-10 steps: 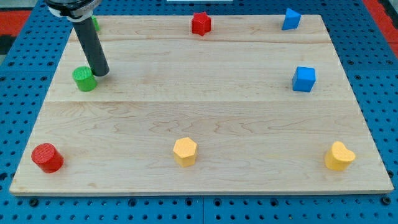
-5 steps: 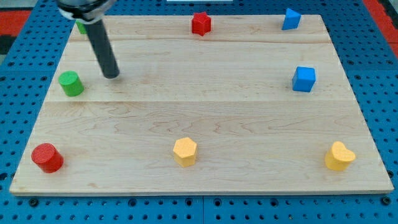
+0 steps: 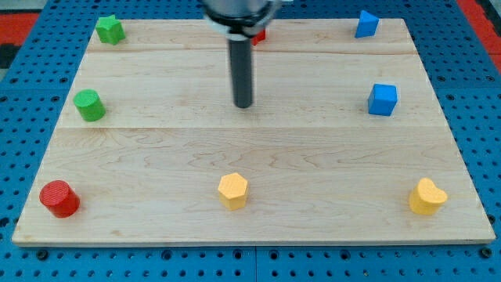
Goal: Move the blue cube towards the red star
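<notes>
The blue cube (image 3: pixel 383 99) sits near the board's right edge, in the upper half. The red star (image 3: pixel 259 34) is at the top centre, mostly hidden behind my rod. My tip (image 3: pixel 243 104) rests on the board's middle, well to the left of the blue cube and below the red star, touching no block.
A second blue block (image 3: pixel 365 23) lies at the top right. A green star (image 3: pixel 109 29) is at the top left, a green cylinder (image 3: pixel 89 105) at the left edge, a red cylinder (image 3: pixel 59 198) at the bottom left. A yellow hexagon (image 3: pixel 232 190) and a yellow heart (image 3: pixel 427 197) lie along the bottom.
My tip has swept right from beside the green cylinder to the board's middle. The green cylinder slid a little left early on and now lies still.
</notes>
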Robot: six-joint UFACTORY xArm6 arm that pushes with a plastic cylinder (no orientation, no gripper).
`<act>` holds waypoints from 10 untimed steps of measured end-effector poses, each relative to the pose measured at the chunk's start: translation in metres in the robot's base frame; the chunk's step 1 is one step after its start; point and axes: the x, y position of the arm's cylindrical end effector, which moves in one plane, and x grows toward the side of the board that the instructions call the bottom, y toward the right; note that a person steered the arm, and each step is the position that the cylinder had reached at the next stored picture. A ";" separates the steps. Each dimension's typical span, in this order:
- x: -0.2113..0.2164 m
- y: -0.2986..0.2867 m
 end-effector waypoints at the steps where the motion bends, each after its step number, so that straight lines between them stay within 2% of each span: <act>1: 0.044 0.027; 2: 0.061 0.091; 3: 0.061 0.166; 4: 0.056 0.214; 7: 0.014 0.225; 9: 0.013 0.193; 10: -0.003 0.189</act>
